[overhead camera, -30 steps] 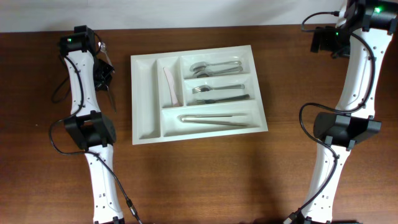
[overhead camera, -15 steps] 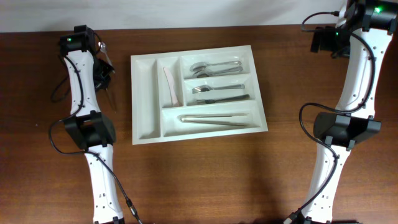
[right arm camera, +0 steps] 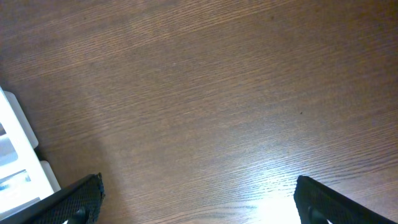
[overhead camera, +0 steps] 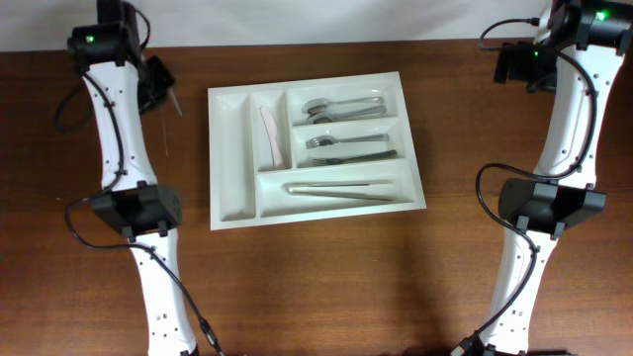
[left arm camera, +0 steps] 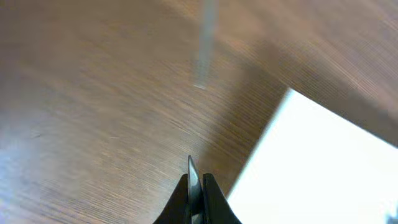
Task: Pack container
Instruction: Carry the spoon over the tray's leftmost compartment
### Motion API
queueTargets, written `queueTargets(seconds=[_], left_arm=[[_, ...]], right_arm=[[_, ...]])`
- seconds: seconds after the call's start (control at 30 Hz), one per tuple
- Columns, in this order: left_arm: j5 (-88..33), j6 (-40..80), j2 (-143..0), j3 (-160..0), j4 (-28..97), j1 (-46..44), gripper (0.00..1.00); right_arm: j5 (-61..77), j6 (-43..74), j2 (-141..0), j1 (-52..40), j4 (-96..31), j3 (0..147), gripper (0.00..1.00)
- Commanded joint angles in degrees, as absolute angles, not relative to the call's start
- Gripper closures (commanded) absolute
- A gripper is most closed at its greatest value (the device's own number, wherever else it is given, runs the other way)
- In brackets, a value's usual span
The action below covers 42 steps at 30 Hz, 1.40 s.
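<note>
The container (overhead camera: 229,158), a large white tray, lies flat at the middle of the dark wooden table (overhead camera: 326,287), its long side running left to right and slightly askew to the table edge. Its leftmost narrow compartment is bare. The narrow one beside it holds a pale slender utensil (overhead camera: 271,135). Of the three crosswise compartments, the far one holds spoons (overhead camera: 341,107), the middle one forks (overhead camera: 346,146), and the near one a long pair of thin metal pieces (overhead camera: 341,190) lying side by side. The left gripper (overhead camera: 160,87) hangs over the bare wood just beyond the tray's far left corner. In its wrist view the left gripper (left arm camera: 194,186) has its fingers pressed together on a thin metal strip (left arm camera: 192,171) that stands up between the tips, and a corner of the container (left arm camera: 323,168) shows white on the right. A grey streak (left arm camera: 205,43) higher in that view is too blurred to name. The right gripper (overhead camera: 516,64) sits at the far right of the table, well apart from the tray. Its wrist view shows the right gripper (right arm camera: 199,205) spread wide — one dark fingertip at each bottom corner, only wood between them — and an edge of the container (right arm camera: 15,137) at the left.
</note>
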<state>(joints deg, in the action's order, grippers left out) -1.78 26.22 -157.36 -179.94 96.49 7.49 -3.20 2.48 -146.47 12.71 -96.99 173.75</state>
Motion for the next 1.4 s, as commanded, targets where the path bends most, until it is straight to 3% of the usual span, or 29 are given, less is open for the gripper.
queueTargets(seconds=[0.0, 0.8, 1.07, 1.37], left_arm=[[-6.4, 13.9, -154.0, -179.8, 96.7, 3.3, 0.98], [-3.2, 12.7, -154.0, -166.1, 96.7, -7.0, 0.98], [-0.1, 26.1, -154.0, -163.9, 96.7, -7.6, 0.98], [4.0, 32.9, -154.7, -163.9, 96.1, -7.2, 0.98]], right_arm=[[-3.7, 1.9, -145.9, 12.8, -97.3, 173.5, 0.01], [-3.7, 1.9, -145.9, 12.8, -97.3, 173.5, 0.01], [-3.7, 1.9, -145.9, 12.8, -97.3, 173.5, 0.01], [-3.7, 1.9, -145.9, 12.8, -97.3, 173.5, 0.01]])
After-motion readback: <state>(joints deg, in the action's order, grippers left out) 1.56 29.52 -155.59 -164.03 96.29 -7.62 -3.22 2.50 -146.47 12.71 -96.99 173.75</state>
